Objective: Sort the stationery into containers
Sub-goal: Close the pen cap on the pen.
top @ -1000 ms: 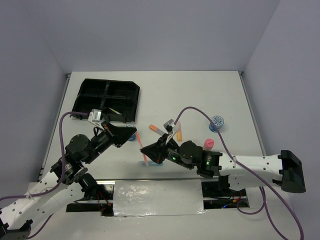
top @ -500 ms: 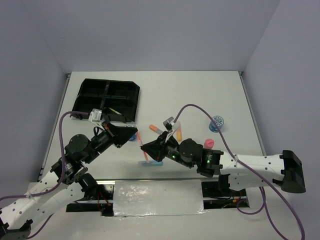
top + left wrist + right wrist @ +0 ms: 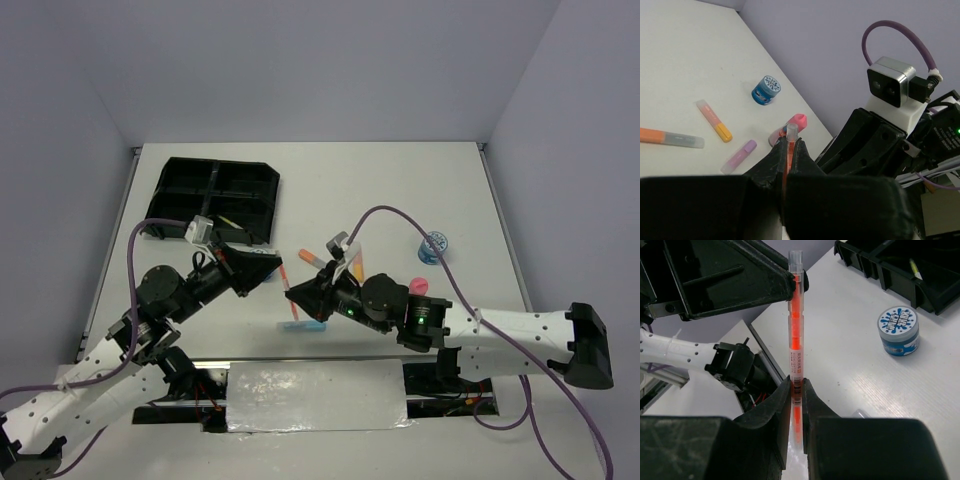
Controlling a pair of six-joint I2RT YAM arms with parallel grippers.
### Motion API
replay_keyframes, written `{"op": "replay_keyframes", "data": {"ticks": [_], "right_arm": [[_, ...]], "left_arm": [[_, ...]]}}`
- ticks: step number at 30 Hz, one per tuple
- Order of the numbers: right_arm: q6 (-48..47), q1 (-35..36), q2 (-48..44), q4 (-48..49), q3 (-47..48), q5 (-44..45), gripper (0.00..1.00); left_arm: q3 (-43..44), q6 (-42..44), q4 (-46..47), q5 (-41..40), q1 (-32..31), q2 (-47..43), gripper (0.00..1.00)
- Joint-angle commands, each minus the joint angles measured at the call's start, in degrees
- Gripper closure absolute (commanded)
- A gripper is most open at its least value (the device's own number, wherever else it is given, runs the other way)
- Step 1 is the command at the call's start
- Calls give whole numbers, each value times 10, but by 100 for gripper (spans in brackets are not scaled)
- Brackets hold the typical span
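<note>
Clear plastic pen [image 3: 795, 315], orange-red core, barcode label [image 3: 796, 381] between right jaws.

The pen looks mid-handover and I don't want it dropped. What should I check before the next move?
1. Left gripper jaws shut on the orange pen: ok.
2. Right gripper jaws shut on the same pen: ok; both hold it.
3. Pen lifted off the table: ok.
4. Black tray on the left arm's side, with a yellow-green stick inside: ok.
5. Blue jar lies apart from both grippers: ok.
6. Firmness of the left grip: cannot tell.
</note>
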Motion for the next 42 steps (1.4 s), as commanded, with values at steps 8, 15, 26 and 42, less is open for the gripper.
{"op": "replay_keyframes", "data": {"ticks": [8, 15, 26, 42], "right_arm": [[-75, -28, -98, 117, 2, -10, 100], [-93, -70, -80, 193, 1, -94, 100], [-116, -72, -43, 243, 19, -133, 100], [-155, -100, -32, 248, 60, -153, 100]], "left_arm": [[-58, 6, 49, 81, -2, 6, 100], [-84, -49, 66, 57, -2, -8, 100], [-94, -83, 78, 31, -18, -11, 100], [-91, -61, 53, 27, -46, 13, 100]]}}
